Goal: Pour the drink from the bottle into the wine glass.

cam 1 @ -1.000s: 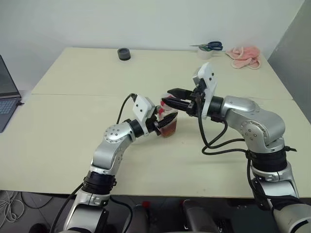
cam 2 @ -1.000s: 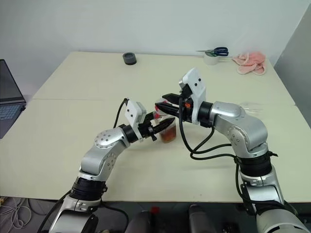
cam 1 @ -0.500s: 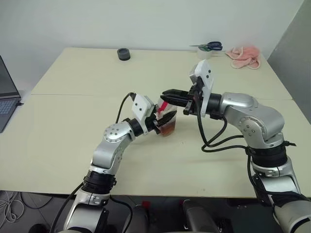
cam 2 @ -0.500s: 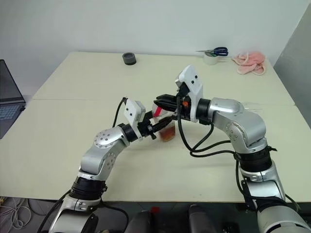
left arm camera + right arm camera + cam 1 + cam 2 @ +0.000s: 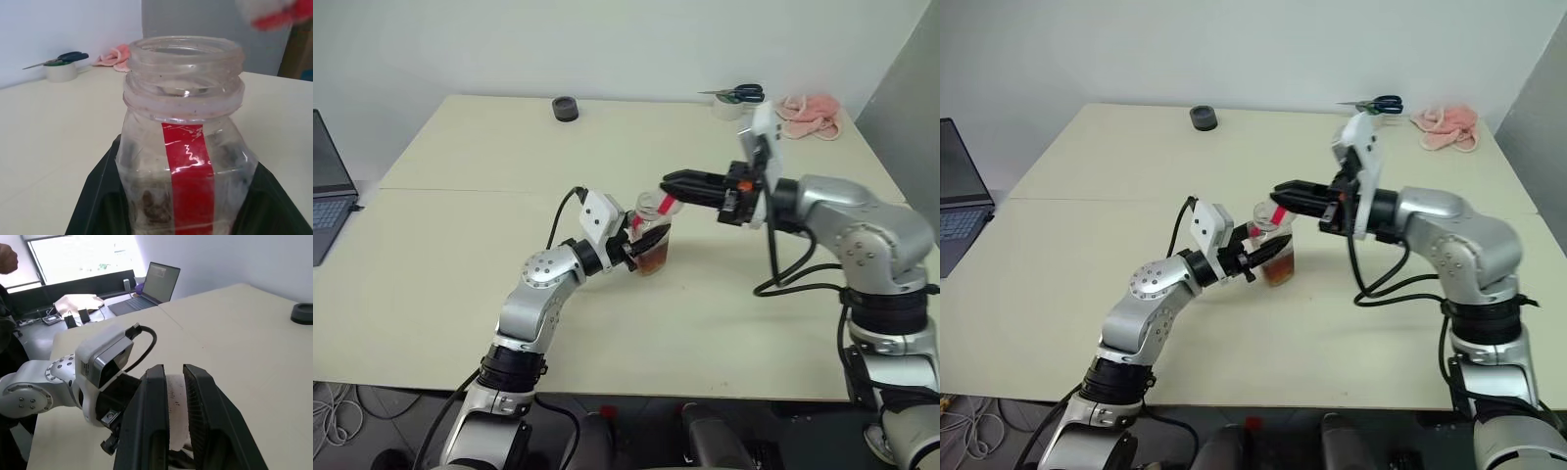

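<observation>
The small clear plastic bottle with a red-and-white label strip stands uncapped on the cream bench, grasped by the left gripper, whose fingers hide its lower sides. Just above its mouth, the right gripper is clenched on what seems the red-and-white cap, mostly hidden between the fingers.

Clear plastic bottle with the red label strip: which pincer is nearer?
Left. The left pincer is shut on the clear plastic bottle with the red label strip, which stands uncapped on the table. The right pincer is beside and above its mouth, holding the red-and-white cap.
</observation>
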You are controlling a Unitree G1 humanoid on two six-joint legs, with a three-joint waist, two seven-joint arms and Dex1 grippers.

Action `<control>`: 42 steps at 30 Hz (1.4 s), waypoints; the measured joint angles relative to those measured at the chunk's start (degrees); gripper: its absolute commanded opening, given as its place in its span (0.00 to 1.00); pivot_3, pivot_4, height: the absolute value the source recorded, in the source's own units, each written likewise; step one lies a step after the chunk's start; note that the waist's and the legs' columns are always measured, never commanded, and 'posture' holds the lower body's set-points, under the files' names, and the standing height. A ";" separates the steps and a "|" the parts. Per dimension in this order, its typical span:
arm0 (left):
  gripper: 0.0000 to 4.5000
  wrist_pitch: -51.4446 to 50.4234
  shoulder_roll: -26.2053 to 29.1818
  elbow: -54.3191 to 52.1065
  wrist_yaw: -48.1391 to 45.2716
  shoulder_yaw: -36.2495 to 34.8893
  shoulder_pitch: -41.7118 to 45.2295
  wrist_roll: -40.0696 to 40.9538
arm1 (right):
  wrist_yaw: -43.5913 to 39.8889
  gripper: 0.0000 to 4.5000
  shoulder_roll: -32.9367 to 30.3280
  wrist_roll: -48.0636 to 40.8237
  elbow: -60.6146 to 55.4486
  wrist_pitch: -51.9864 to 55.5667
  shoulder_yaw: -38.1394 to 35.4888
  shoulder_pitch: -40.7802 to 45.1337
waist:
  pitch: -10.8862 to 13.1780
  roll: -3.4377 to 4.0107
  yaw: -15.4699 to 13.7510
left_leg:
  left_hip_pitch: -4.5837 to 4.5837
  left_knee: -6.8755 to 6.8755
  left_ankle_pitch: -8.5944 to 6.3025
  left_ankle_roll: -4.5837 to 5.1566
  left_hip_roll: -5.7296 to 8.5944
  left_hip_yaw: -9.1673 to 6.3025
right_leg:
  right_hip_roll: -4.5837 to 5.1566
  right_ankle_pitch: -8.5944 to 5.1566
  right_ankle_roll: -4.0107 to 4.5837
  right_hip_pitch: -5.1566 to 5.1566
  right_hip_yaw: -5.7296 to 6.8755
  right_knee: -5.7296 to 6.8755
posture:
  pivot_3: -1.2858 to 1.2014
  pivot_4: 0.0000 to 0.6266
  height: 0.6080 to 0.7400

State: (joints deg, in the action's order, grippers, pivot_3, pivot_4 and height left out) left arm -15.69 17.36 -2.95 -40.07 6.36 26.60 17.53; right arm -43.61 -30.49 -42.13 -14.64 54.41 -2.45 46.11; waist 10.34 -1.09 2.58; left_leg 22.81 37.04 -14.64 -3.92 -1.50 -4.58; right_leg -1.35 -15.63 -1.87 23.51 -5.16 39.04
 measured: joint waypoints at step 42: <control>0.40 0.95 1.45 1.62 5.86 -7.93 -0.52 -0.38 | -1.02 1.00 -15.74 16.38 3.86 -11.89 -0.36 -18.28 | 0.06 0.00 0.69 | -0.31 -0.01 0.08 0.11 -0.14 0.23 | -0.24 -0.07 -0.23 -0.15 -0.38 -0.01 | 0.52 0.24 1.00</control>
State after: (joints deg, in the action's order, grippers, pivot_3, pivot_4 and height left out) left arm -14.74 18.81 -1.33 -34.22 -1.57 26.08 17.16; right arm -44.63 -46.23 -25.75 -10.78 42.53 -2.82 27.83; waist 10.40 -1.09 3.27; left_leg 22.50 37.03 -14.57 -3.81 -1.64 -4.35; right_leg -1.58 -15.69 -2.09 23.35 -5.53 39.03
